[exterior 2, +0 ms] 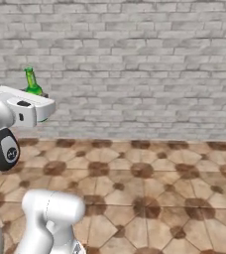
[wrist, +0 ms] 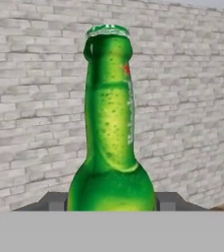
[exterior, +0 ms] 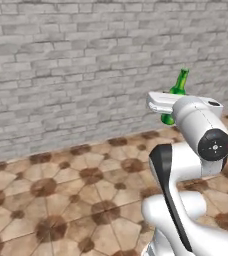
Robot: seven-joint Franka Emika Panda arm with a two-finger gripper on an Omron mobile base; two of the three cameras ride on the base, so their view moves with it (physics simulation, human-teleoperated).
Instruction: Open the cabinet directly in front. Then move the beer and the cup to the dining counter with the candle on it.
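Beer [wrist: 111, 147] pinched at its body by the hand [wrist: 111, 202] — carried aloft, tilted, before a grey brick wall [exterior: 61, 75], above tiled floor [exterior 2: 149, 188]. Judged midway — delivery pending, cup still to fetch.

White glossy arm [exterior: 196, 150], rounded links, black joint cap with small pale mark, perhaps screw; dark side strip.

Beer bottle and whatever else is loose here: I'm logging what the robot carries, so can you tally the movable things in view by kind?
Green glass beer bottle: 1, held up off the floor between the fingers of the gripper, neck tilted in the base views.
Cups: 0
Candles: 0
Total: 1
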